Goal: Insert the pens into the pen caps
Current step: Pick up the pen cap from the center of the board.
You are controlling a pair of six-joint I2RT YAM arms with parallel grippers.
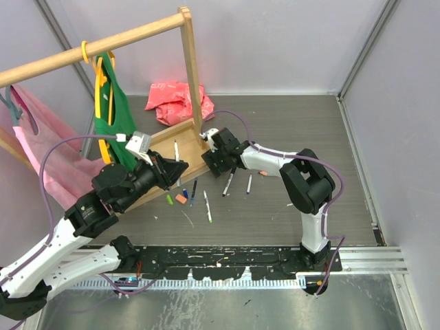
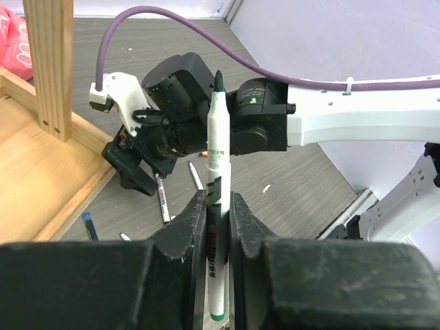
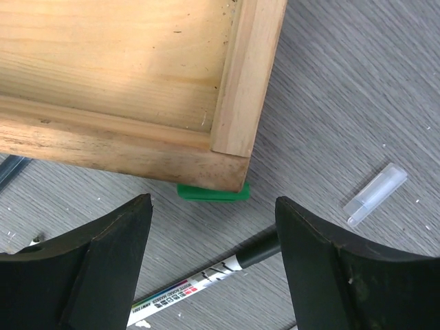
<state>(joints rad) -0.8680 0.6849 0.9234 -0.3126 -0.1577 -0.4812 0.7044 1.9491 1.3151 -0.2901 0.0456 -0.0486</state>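
The wooden rack base (image 3: 137, 69) is sitting on the grey table (image 3: 357, 82); the right gripper (image 3: 212, 223) is hovering at its corner, jaws standing wide with nothing between them; the left gripper (image 2: 218, 206) is clamping a white pen (image 2: 218, 137) upright, black tip uppermost; another pen (image 3: 199, 283) is lying beneath the right gripper; a green cap (image 3: 213, 192) is lying against the corner, partly hidden; a clear cap (image 3: 376, 194) is lying apart.
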